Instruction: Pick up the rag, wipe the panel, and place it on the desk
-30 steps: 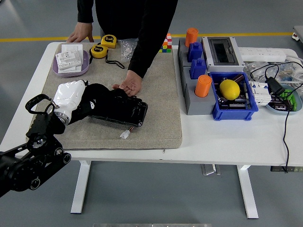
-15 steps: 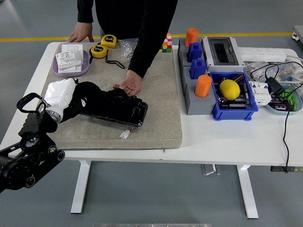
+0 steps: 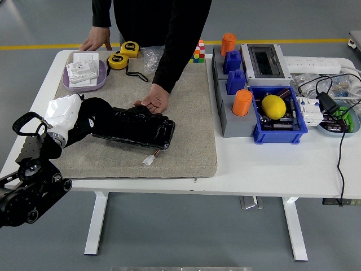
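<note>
Left hand (image 3: 93, 117) with black rag (image 3: 63, 109) at black panel (image 3: 137, 127) end

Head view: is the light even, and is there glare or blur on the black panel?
Head view: light is soft and even, shadows faint; the black panel shows only small glints along its glossy edge; the left hand on it and the rag look sharp, not blurred.

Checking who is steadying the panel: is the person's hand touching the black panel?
Touching. The head view shows the person's hand resting on the far edge of the black panel, no gap between them.
</note>
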Action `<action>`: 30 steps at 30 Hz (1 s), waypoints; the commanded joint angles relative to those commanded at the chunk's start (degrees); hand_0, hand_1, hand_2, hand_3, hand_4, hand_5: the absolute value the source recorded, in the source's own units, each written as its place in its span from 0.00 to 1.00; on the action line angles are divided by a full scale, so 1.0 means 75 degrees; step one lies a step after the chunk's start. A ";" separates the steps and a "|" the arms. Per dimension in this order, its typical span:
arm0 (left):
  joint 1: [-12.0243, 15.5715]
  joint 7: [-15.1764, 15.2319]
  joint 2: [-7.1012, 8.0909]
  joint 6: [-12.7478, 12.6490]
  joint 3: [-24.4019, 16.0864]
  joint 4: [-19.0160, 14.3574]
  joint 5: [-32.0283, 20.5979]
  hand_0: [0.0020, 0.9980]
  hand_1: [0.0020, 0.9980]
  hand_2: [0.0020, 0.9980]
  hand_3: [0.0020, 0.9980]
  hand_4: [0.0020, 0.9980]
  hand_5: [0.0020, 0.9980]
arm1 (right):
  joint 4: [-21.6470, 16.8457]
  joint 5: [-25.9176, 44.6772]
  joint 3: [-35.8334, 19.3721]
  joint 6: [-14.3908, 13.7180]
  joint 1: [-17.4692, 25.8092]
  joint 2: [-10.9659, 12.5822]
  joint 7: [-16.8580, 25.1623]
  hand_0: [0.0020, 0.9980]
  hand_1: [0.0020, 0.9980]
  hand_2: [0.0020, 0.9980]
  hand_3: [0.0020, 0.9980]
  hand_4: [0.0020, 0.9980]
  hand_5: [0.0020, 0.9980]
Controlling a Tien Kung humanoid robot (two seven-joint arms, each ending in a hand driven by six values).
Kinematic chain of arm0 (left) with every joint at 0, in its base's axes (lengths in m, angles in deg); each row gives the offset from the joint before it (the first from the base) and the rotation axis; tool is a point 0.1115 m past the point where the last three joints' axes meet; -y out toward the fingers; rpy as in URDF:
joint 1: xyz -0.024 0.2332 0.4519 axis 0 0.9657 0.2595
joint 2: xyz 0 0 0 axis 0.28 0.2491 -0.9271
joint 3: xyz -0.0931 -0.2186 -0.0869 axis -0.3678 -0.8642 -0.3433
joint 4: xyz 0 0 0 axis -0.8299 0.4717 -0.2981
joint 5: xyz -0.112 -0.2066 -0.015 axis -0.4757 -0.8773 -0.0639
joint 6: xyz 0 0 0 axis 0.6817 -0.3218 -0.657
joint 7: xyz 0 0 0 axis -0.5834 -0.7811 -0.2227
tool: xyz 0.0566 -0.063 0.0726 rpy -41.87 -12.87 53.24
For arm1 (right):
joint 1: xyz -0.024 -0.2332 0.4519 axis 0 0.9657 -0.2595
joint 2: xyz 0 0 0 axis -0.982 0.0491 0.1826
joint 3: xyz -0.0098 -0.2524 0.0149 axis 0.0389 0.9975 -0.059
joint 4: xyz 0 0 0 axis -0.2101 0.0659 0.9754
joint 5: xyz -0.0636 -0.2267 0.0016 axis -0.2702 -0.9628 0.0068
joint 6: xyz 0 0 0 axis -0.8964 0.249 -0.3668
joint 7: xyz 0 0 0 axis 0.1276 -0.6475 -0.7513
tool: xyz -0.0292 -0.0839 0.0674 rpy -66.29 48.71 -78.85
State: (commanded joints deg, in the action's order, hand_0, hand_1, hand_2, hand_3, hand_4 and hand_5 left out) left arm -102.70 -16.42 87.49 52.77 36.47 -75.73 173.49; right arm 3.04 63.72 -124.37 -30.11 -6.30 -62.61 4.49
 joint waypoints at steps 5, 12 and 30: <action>0.0039 0.0028 0.0001 -0.0058 -0.0190 0.0004 0.0044 0.27 0.15 0.50 0.42 0.01 0.00 | -0.0002 -0.0004 0.0001 0.0002 0.0007 -0.0003 -0.0003 0.74 0.67 0.70 0.62 1.00 0.55; 0.0111 0.0055 0.0097 -0.0100 -0.0496 -0.0006 0.0127 0.27 0.15 0.50 0.42 0.01 0.00 | -0.0012 -0.0013 -0.0007 -0.0006 0.0011 0.0001 -0.0007 0.74 0.67 0.70 0.62 1.00 0.55; 0.0404 0.0748 0.0328 -0.0727 -0.1074 0.0687 -0.0350 0.27 0.15 0.50 0.42 0.00 0.00 | -0.0048 -0.0097 -0.0096 -0.0039 0.0038 0.0005 -0.0026 0.74 0.67 0.70 0.62 1.00 0.56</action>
State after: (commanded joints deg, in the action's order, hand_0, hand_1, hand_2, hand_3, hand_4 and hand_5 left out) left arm -99.67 -10.81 89.95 47.31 28.42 -70.58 170.86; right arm 2.68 62.99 -125.09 -30.40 -6.02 -62.57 4.30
